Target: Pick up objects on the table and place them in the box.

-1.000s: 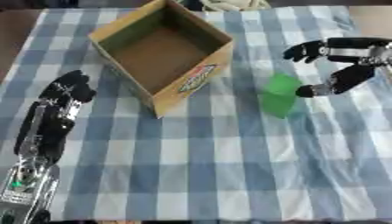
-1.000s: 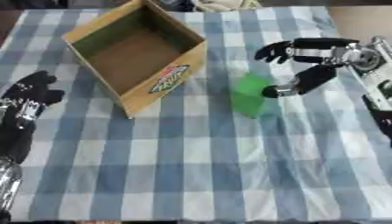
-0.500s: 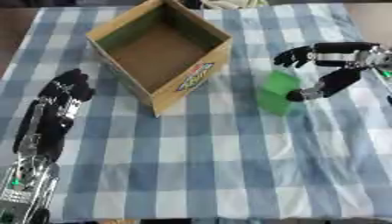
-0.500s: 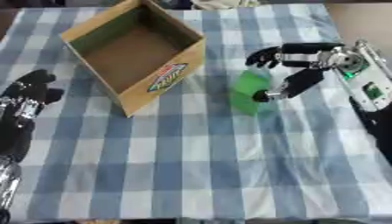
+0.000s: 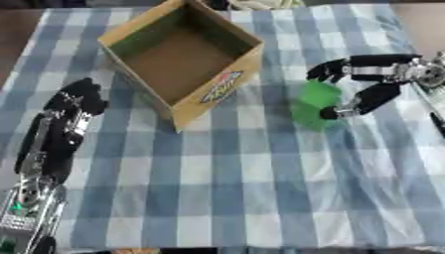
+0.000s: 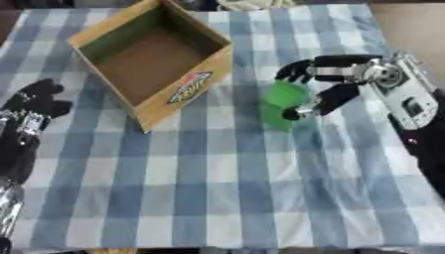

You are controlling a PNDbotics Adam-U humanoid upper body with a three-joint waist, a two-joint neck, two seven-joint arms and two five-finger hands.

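Observation:
A green upright block (image 5: 313, 105) stands on the checked cloth to the right of the open cardboard box (image 5: 181, 57). My right hand (image 5: 372, 82) reaches in from the right, its fingers arching over the block's top and its thumb against the block's near right side, the hand still open. The box is empty inside, with a coloured label on its near wall. My left hand (image 5: 76, 99) rests open on the left side of the table, apart from everything.
A blue and white checked cloth (image 5: 235, 183) covers the table. A pale crumpled thing (image 5: 260, 4) lies at the far edge behind the box. The table's brown edge shows at the far right corner.
My right hand has moved slightly left and down at the green block, its fingers still open. The left hand has stayed put.

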